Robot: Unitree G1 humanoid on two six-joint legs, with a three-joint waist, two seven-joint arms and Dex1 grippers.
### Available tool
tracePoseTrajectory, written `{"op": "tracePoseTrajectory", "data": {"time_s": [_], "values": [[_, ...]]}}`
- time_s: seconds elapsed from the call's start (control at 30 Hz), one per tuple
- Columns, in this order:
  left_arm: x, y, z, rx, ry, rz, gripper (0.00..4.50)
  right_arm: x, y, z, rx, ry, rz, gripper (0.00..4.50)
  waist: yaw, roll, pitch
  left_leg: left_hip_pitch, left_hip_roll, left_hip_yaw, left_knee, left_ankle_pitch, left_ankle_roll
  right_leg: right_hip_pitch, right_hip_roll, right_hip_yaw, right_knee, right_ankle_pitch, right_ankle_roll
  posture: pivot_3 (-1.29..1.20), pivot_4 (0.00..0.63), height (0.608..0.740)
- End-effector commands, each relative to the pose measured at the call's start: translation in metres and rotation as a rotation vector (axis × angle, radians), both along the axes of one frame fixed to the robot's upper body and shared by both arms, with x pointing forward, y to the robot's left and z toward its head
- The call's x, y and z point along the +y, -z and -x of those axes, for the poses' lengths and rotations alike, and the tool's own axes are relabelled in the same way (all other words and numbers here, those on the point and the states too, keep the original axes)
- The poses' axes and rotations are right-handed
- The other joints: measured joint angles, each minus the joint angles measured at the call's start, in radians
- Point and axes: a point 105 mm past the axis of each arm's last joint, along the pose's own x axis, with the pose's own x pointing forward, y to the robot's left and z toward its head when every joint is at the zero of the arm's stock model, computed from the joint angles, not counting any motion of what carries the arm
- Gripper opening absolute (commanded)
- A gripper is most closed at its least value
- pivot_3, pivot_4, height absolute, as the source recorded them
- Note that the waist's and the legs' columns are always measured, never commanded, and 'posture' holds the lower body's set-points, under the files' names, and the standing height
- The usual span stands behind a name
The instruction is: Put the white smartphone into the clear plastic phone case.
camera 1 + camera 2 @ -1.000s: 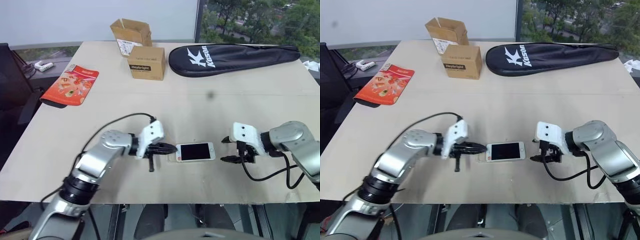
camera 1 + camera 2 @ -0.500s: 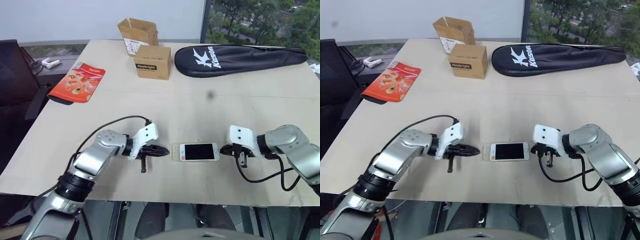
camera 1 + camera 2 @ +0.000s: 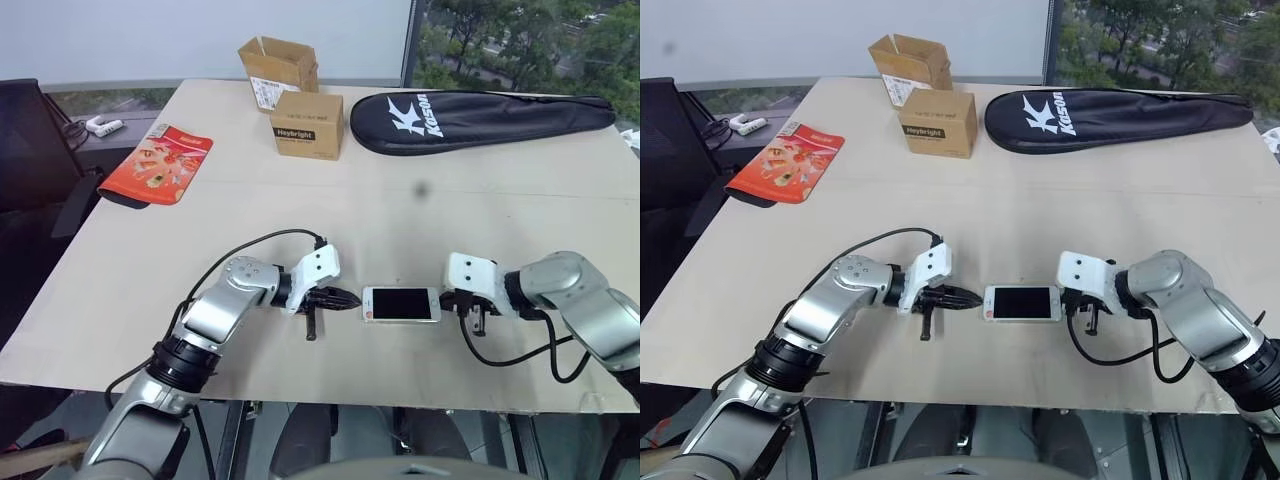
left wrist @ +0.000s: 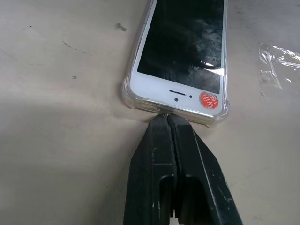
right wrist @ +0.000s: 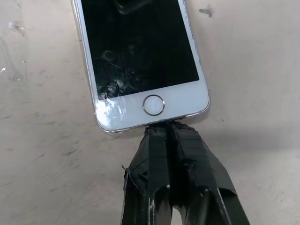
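Big beige table (image 3: 300,200) by a window with trees outside, and the phone sits near the front edge of it, right between the two arms. The white smartphone (image 3: 401,305) lies flat, screen up, long side running left to right. From the left wrist view you can see the clear plastic phone case (image 4: 127,96) wrapped around the phone's earpiece end, with its bumpy clear corners sticking out past the white bezel. There's a little red round sticker (image 4: 209,100) on that bezel too.

Left gripper (image 3: 345,300) has its two black fingers pressed together, tip right up against the left short end of the phone at the case edge. Right gripper (image 3: 462,302) is the same deal on the other side: fingers together, tip meeting the home-button end of the phone. Neither one is clamped on anything, they're just butted up against the ends.

Further back on the table: two cardboard boxes (image 3: 305,124), one open behind the other, a long black racket bag (image 3: 480,108) to the right of them, and a red-orange packet (image 3: 150,165) hanging off the left edge. A scrap of clear plastic film (image 4: 279,58) lies beside the phone.
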Motion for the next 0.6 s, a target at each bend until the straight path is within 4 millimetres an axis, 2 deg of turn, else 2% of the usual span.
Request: {"op": "tracePoseTrajectory", "data": {"time_s": [0.03, 0.17, 0.33, 0.47, 0.53, 0.6], "values": [[-0.018, 0.001, 0.006, 0.001, 0.037, 0.03, 0.0, 0.029, -0.012, 0.007, -0.051, -0.102, -0.063, 0.12, 0.0, 0.0, 0.0, 0.0, 0.0, 0.0, 0.0, 0.0, 0.0, 0.0, 0.0, 0.0, 0.0, 0.0, 0.0, 0.0, 0.15, 0.74], [-0.013, 0.0, 0.004, -0.004, 0.018, 0.029, 0.0, 0.015, -0.015, 0.003, -0.067, -0.063, -0.034, 0.12, 0.0, 0.0, 0.0, 0.001, 0.0, -0.001, 0.0, 0.0, 0.0, 0.0, 0.0, 0.0, 0.0, 0.0, 0.0, 0.0, 0.15, 0.74], [0.005, -0.022, -0.01, -0.022, -0.081, 0.103, 0.0, -0.015, -0.026, -0.003, -0.112, 0.065, -0.058, 0.12, 0.003, -0.001, 0.0, -0.002, 0.0, -0.003, 0.0, 0.0, 0.0, 0.0, -0.001, -0.001, 0.0, 0.0, 0.0, 0.0, 0.15, 0.74], [0.005, -0.04, -0.01, -0.031, -0.087, 0.182, 0.0, -0.025, -0.04, -0.009, -0.185, 0.138, -0.186, 0.12, -0.004, -0.001, 0.001, -0.003, 0.0, -0.003, -0.001, 0.0, 0.0, -0.002, 0.0, 0.0, -0.001, 0.002, 0.004, 0.0, 0.15, 0.74], [0.002, -0.05, -0.004, -0.025, -0.061, 0.238, 0.0, -0.027, -0.053, -0.01, -0.221, 0.16, -0.284, 0.12, -0.007, -0.001, 0.001, -0.003, 0.001, -0.003, -0.002, 0.0, 0.0, -0.003, 0.001, 0.0, -0.001, 0.002, 0.004, 0.0, 0.15, 0.74], [-0.002, -0.055, 0.001, -0.017, -0.036, 0.266, 0.0, -0.03, -0.057, -0.005, -0.223, 0.153, -0.336, 0.12, -0.007, 0.0, 0.001, -0.003, 0.001, -0.003, -0.002, 0.0, 0.0, -0.003, 0.001, 0.0, -0.001, 0.002, 0.004, 0.0, 0.15, 0.74]]}}
